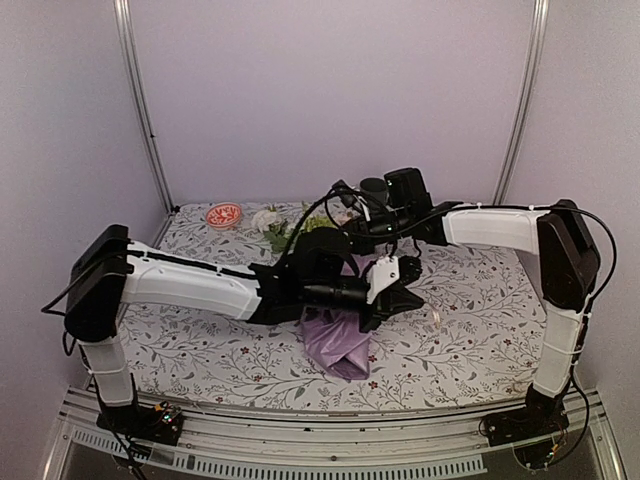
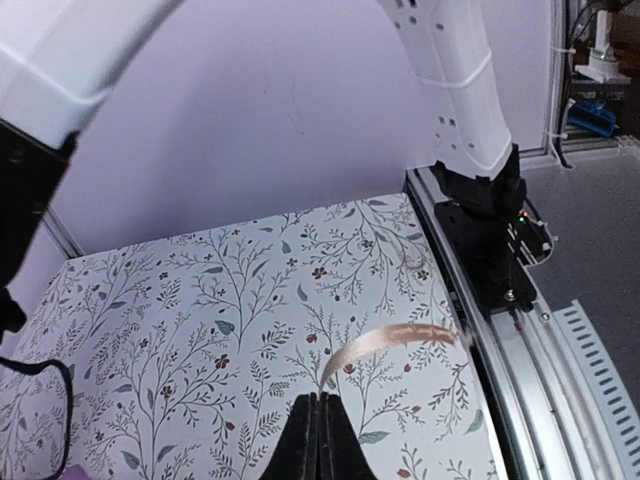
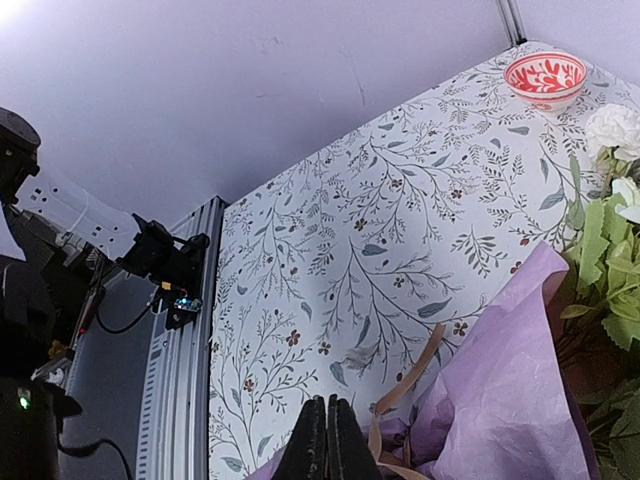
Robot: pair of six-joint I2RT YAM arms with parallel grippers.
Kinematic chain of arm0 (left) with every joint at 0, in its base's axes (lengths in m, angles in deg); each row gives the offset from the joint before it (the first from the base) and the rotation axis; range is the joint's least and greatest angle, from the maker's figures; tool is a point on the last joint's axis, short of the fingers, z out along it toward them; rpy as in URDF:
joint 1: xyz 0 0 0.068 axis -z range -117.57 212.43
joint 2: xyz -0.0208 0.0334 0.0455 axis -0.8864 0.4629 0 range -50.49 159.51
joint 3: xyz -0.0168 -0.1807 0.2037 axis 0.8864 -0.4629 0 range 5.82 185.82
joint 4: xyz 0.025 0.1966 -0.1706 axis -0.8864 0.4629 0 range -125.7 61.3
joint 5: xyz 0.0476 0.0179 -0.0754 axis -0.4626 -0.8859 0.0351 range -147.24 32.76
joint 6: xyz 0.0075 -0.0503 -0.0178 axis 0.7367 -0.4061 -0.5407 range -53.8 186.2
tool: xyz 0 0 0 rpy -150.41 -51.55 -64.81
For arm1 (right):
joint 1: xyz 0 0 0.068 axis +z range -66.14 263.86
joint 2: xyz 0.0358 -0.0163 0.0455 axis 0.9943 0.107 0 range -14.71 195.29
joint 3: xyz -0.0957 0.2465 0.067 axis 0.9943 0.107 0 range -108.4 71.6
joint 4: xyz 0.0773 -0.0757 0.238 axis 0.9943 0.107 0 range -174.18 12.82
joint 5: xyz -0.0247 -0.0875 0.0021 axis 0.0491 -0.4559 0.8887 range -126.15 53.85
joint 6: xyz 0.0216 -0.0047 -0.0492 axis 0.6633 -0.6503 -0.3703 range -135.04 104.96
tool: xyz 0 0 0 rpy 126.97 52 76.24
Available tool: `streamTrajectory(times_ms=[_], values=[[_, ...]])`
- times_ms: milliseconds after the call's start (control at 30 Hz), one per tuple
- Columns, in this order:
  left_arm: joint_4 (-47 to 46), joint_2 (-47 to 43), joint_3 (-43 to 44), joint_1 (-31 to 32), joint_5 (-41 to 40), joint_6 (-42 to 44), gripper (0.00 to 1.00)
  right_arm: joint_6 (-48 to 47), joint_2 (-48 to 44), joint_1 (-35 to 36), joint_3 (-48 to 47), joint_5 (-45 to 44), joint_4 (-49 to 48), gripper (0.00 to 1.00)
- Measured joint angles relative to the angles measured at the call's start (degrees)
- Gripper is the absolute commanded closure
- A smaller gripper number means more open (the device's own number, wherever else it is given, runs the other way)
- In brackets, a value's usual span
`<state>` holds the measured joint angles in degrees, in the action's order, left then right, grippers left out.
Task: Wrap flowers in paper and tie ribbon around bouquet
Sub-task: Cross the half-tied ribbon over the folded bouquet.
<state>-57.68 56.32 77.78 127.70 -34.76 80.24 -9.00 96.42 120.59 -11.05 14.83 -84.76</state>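
Observation:
The bouquet lies across the cloth under both arms. Its flowers (image 1: 268, 220) (image 3: 612, 130) point to the back and the lilac paper (image 1: 338, 342) (image 3: 510, 390) is bunched toward the front. My left gripper (image 1: 415, 299) (image 2: 318, 398) is shut on the beige ribbon (image 2: 395, 339), which curves out of its tips to the right, above the cloth. My right gripper (image 3: 327, 402) is shut beside the paper. A strand of ribbon (image 3: 408, 378) runs along its right finger, and none shows between the tips. In the top view its tips are hidden behind the left arm.
A red-and-white bowl (image 1: 224, 215) (image 3: 545, 78) stands at the back left of the floral table cloth (image 1: 470, 290). Metal rails (image 2: 480, 330) edge the table on the right and near sides, and the right arm's base (image 2: 480, 215) stands there. Both forearms cross over the middle.

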Motion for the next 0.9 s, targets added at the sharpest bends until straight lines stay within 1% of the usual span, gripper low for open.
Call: streamTrajectory(times_ms=[100,133,167,200,233,267,300,433,533,567,600,633,667,700,733,767,833,900], values=[[0.7,8.5,6.7,0.3,0.8,3.4,1.00,-2.9,0.0,0.0,0.0,0.9,3.0,1.00],[1.4,11.5,9.6,0.4,0.7,4.7,0.91,-3.9,0.0,0.0,0.0,1.3,3.8,1.00],[2.2,13.6,11.6,0.6,0.5,5.5,0.62,-4.9,0.0,0.0,0.0,1.6,4.6,1.00],[3.3,15.7,13.4,0.7,0.2,6.6,0.41,-6.0,0.0,0.0,0.0,1.9,5.5,1.00],[4.5,17.1,14.4,1.0,-0.2,7.5,0.28,-6.8,0.0,0.0,0.0,2.0,6.1,1.00],[5.8,17.7,14.5,1.1,-0.4,8.3,0.21,-7.4,0.0,0.0,0.0,2.0,6.7,1.00],[7.1,17.9,14.5,1.3,-0.8,8.7,0.16,-8.0,0.0,0.0,0.0,2.1,7.1,1.00],[9.5,16.4,12.8,1.6,-3.5,10.0,0.08,-9.2,-0.1,0.0,0.0,2.1,8.0,1.00],[8.9,10.9,7.2,1.6,-5.5,10.8,0.08,-9.3,-0.1,0.0,0.0,2.1,8.3,1.00],[7.8,8.0,4.4,1.7,-6.3,11.0,0.10,-9.3,-0.1,0.0,0.0,2.1,8.3,1.00],[6.7,4.7,1.6,1.6,-7.1,11.0,0.15,-9.0,-0.2,0.0,0.0,2.0,8.3,1.00],[4.8,1.3,-1.4,1.6,-8.0,10.6,0.25,-8.7,-0.3,0.0,0.0,1.9,8.2,1.00],[2.0,-2.4,-4.8,1.6,-9.4,9.6,0.46,-8.4,-0.4,0.0,0.2,1.7,8.0,1.00],[-0.6,-5.6,-7.8,1.4,-10.4,8.1,0.60,-8.1,-0.6,0.0,0.4,1.6,7.8,1.00],[-5.2,-9.5,-12.2,0.9,-12.0,6.4,0.64,-7.2,-0.9,0.0,0.9,1.3,7.3,1.00],[-9.6,-13.5,-16.9,0.4,-13.8,4.2,0.64,-6.4,-1.3,0.0,1.4,1.0,6.6,1.00],[-17.3,-19.4,-24.9,-1.8,-17.3,-1.2,0.57,-4.1,-2.2,0.1,2.7,0.2,5.0,1.00],[-21.8,-21.3,-29.5,-5.1,-20.8,-6.0,0.50,-1.4,-3.1,0.4,4.2,-0.5,2.5,1.00]])
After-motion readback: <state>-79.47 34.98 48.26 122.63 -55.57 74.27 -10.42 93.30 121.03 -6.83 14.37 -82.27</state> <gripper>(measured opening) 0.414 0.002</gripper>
